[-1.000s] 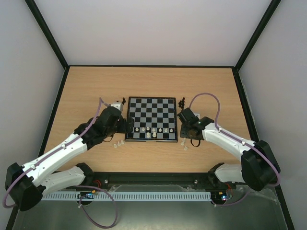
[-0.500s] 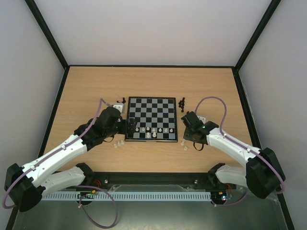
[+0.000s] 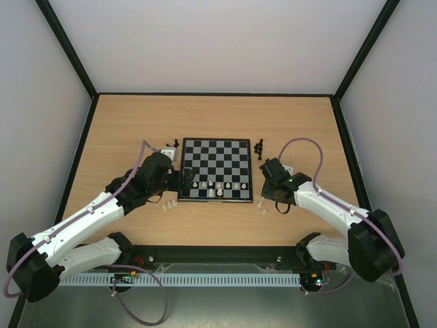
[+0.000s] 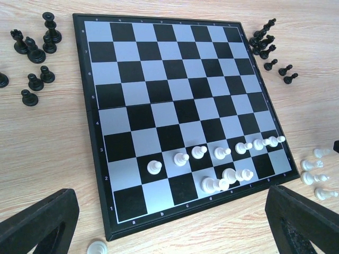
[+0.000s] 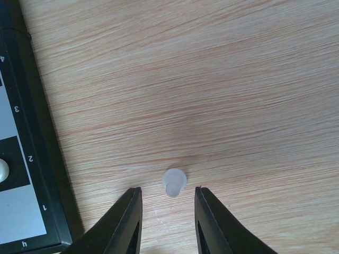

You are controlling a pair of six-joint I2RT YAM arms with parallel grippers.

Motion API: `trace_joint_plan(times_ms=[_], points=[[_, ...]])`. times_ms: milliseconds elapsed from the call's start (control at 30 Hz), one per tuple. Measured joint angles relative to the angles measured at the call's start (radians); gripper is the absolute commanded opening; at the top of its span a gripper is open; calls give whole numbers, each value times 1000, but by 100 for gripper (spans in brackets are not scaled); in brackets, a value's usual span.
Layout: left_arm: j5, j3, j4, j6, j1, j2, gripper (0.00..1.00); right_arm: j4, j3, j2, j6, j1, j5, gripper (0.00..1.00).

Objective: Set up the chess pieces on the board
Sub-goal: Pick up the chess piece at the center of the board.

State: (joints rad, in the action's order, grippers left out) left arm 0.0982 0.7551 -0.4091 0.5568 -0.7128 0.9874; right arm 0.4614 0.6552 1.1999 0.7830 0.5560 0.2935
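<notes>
Chess pieces: I see them in three lots: pale ones on the board, loose pale ones on the tabletop [image 3: 123, 123], and black ones off the board.
Board: the board [image 3: 215, 154] lies flat in the middle of the tabletop, between my two arms.
Done: a row of pale pawns [image 4: 198, 152] stands along the second rank, and a couple of larger pale pieces [image 4: 235, 174] sit on the first rank.
Left to do: most of it, by my reckoning. The first rank is largely bare. Spare pale pieces [image 4: 312, 170] wait off the near right corner, and more [image 4: 97, 247] off the near left.
Black set: none are placed. One cluster [image 4: 34, 53] sits off the far left corner, another [image 4: 265, 42] off the far right.
Right jaws: set narrow, straddling a small pale piece [image 5: 175, 182] on bare wood just beside the board's edge. There is a gap on both sides, so nothing is grasped yet.
Left jaws: spread wide and empty, high over the tabletop at the board's near left.
Risk: the piece is tiny and could tip or squirt out as I pinch.
</notes>
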Motion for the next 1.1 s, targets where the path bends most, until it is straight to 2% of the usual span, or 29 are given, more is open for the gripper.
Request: trace_joint_plan(times_ms=[400,500,967,1100], points=[[8,0,0,0,1,3,99,-51,-34,55,-7,0,-24,27],[9,0,0,0,1,3,99,-61,-34,78,-12,0,-24,24],[11,0,0,0,7,3,99,-84,-34,100,-35,-29,-24,20],[11,0,0,0,7,4,99,-93,-34,109,-42,-29,-26,15]])
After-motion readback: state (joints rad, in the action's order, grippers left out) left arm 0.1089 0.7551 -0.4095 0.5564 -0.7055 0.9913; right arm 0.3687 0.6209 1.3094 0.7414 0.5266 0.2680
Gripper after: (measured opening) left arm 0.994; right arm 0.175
